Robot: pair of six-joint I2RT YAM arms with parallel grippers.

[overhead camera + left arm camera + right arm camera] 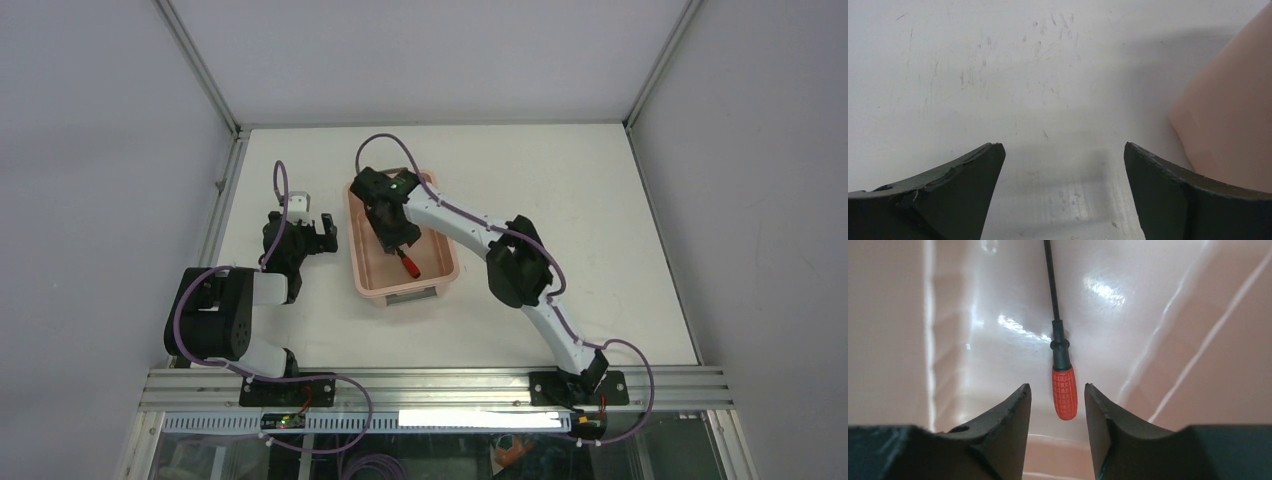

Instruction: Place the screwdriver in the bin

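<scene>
As the screwdriver [1060, 352] is seen inside the bin [1198, 315], seemingly untouched by the narrowly parted right gripper [1057, 387], only retreat is left.

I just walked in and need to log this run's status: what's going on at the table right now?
The right gripper is down inside the bin, open, with its fingers on either side of the screwdriver, not touching its red handle. The screwdriver appears to lie on the bin's floor, so the task looks done. The left gripper is open over the bare table beside the bin, holding nothing.
</scene>
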